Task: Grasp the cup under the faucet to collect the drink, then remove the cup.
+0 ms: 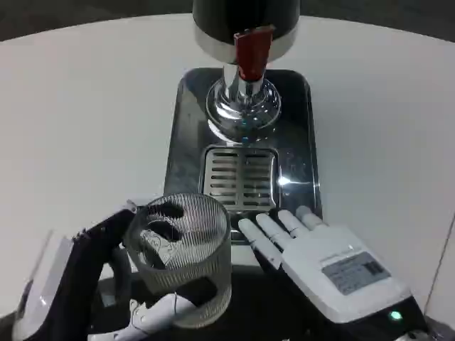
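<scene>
A grey label on the white back of the right hand [334, 266] is carrying dark print, but the marks are too small to read, and a small green light is glowing near the wrist at the lower right of the frame. Faint pale markings are showing through the wall of the cup [181, 256], and whether they are writing cannot be told. The cup is a clear ribbed tumbler, its sides lined with fine vertical ridges, held upright in the lower left-centre of the frame with no visible liquid in it. The left hand [124, 284] is wrapping around it from the lower left, dark fingers lying around the far side and a white thumb lying across the near side, so the cup is gripped. The right hand is lying flat, palm down, holding nothing, its fingers stretched out side by side and pointing toward the upper left, their tips reaching the near edge of the shiny metal drip tray [186, 128] just beside the cup. The slotted grate [239, 177] is sitting in the tray at the centre of the frame, above and to the right of the cup. The faucet [252, 53], with its red lever, is hanging from the dark dispenser body [245, 18] at the top centre, over a chrome base [243, 106], well apart from the cup. The dispenser and its tray are resting on the white table [78, 121].
</scene>
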